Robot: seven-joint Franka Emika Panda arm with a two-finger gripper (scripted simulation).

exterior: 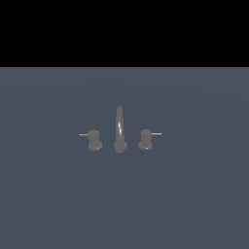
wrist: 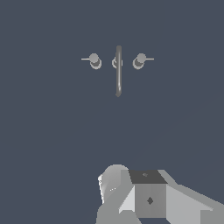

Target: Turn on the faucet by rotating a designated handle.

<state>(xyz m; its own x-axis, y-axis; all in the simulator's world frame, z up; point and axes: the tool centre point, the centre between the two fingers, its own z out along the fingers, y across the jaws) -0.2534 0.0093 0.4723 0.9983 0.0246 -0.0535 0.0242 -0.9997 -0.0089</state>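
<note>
Well apart from the faucet (exterior: 119, 130), the gripper (wrist: 131, 197), jaw state indeterminate, awaits approach; next move: reaching the handle (exterior: 93, 139) and its leftward rod.

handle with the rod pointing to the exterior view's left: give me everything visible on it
The handle is a stubby dark-grey knob of dull metal look, wider at its base, standing upright on the flat blue-grey surface. A thin silver rod sticks out level from near its top toward the exterior view's left. It is shorter than the arched spout and stands apart from it, opposite the twin knob. Nothing touches it. In the wrist view it shows from above as a round cap.
</note>
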